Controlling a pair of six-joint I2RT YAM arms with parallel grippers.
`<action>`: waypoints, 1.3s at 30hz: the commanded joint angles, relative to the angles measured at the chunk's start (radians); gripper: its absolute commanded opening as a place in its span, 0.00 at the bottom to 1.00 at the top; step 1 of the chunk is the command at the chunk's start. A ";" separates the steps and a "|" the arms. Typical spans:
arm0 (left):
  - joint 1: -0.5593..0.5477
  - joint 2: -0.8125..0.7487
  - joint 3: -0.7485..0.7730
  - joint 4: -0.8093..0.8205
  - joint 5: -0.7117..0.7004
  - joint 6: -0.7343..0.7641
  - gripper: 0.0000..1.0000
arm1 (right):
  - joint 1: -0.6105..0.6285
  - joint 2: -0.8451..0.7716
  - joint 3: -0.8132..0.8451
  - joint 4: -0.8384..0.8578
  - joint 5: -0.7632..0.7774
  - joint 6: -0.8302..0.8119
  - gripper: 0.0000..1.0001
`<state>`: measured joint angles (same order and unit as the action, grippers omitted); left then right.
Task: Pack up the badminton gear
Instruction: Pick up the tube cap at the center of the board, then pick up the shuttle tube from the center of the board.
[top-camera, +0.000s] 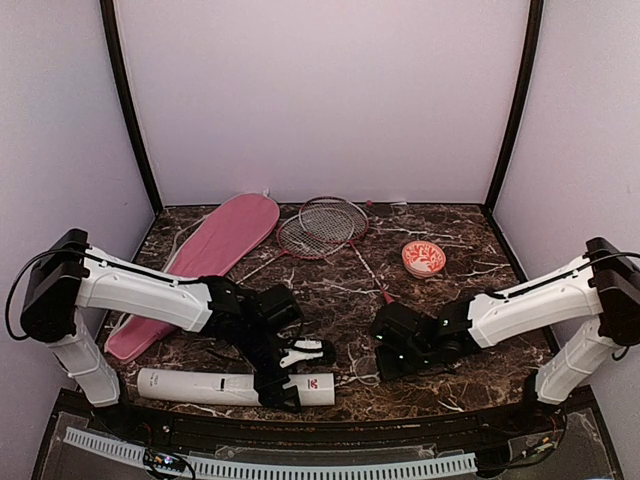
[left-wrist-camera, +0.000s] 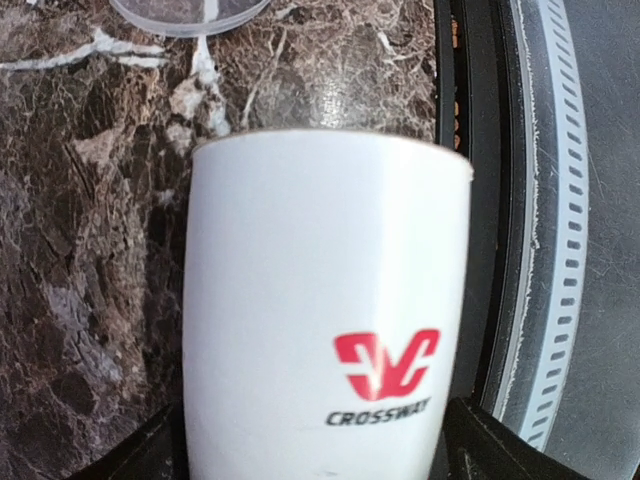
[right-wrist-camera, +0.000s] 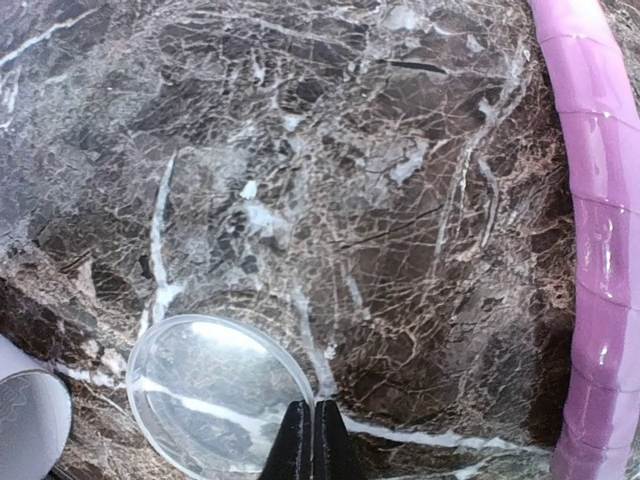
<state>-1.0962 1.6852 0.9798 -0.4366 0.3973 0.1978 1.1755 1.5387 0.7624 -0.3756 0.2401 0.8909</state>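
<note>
A tall white tube (top-camera: 215, 387) with a red logo lay on its side along the lower left of the overhead view, on the dark brown marble-patterned table (top-camera: 330, 300). In the left wrist view the tube (left-wrist-camera: 320, 300) filled the centre of the frame: smooth, glossy white, with a red double-curl emblem and the word CROSSWAY beneath it in small dark letters. The left gripper (top-camera: 290, 385) sat over the tube's logo end with its jaws spread wide, one black finger (left-wrist-camera: 150, 455) on either side of the tube; whether they touched it could not be told.

Just beyond that end lay a clear round plastic lid (right-wrist-camera: 215, 395), flat on the table at the lower left of the right wrist view. The right gripper (right-wrist-camera: 313, 430) had its fingers pressed together, the tips at the lid's near rim; whether the rim was caught between them could not be told. A pink handle (right-wrist-camera: 590, 200) curved down the right edge of that view.

At the upper left of the overhead view lay a long pink racket-shaped bag (top-camera: 225, 245), and just right of it, two thin red-framed rackets (top-camera: 322, 225) with overlapping heads.
</note>
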 joint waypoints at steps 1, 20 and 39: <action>0.024 0.012 0.005 -0.031 0.058 0.013 0.90 | 0.003 -0.058 -0.047 0.075 -0.009 -0.007 0.00; 0.029 0.042 -0.032 0.003 0.028 0.038 0.87 | -0.037 -0.160 -0.171 0.318 -0.177 -0.034 0.00; 0.026 -0.148 -0.073 0.095 -0.021 0.046 0.72 | -0.037 -0.318 -0.364 0.604 -0.298 0.130 0.00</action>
<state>-1.0691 1.6321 0.9096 -0.3759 0.3996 0.2249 1.1446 1.2984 0.4301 0.1215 -0.0566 0.9718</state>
